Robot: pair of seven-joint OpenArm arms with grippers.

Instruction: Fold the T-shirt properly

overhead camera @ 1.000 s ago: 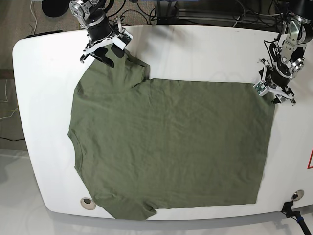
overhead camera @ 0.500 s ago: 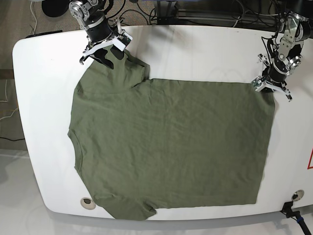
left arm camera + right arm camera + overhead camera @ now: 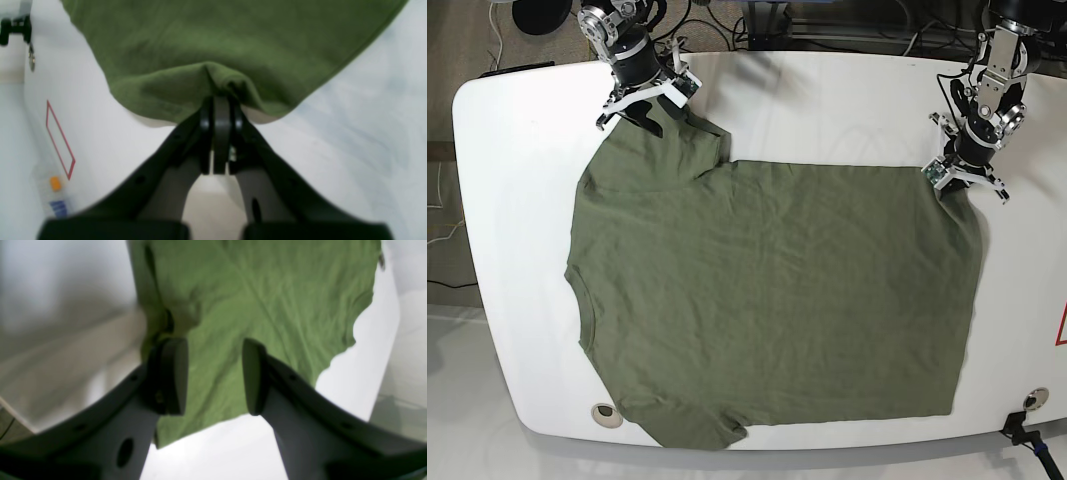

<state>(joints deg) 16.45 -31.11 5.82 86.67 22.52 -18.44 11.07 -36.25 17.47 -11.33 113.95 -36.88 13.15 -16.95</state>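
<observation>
The olive-green T-shirt [image 3: 767, 300] lies spread flat on the white table [image 3: 827, 100], its neck at the left and its hem at the right. My left gripper [image 3: 964, 180] is at the hem's far corner. In the left wrist view the left gripper [image 3: 218, 103] is shut on a bunched fold of the shirt [image 3: 217, 40], lifted a little off the table. My right gripper [image 3: 649, 104] is over the far sleeve. In the right wrist view the right gripper [image 3: 215, 373] is open, the sleeve cloth [image 3: 267, 300] lies below the jaws, and its left finger [image 3: 170, 373] is beside the sleeve's edge.
A red-outlined mark [image 3: 1061, 335] is at the table's right edge, also in the left wrist view [image 3: 60, 140]. A round hole [image 3: 605, 413] is near the front left edge. A black clamp [image 3: 1025, 432] sits at the front right corner. Cables lie behind the table.
My left gripper has moved left and toward the back with the hem corner, drawing that corner inward. My right gripper has shifted slightly to the right and a little lower.
</observation>
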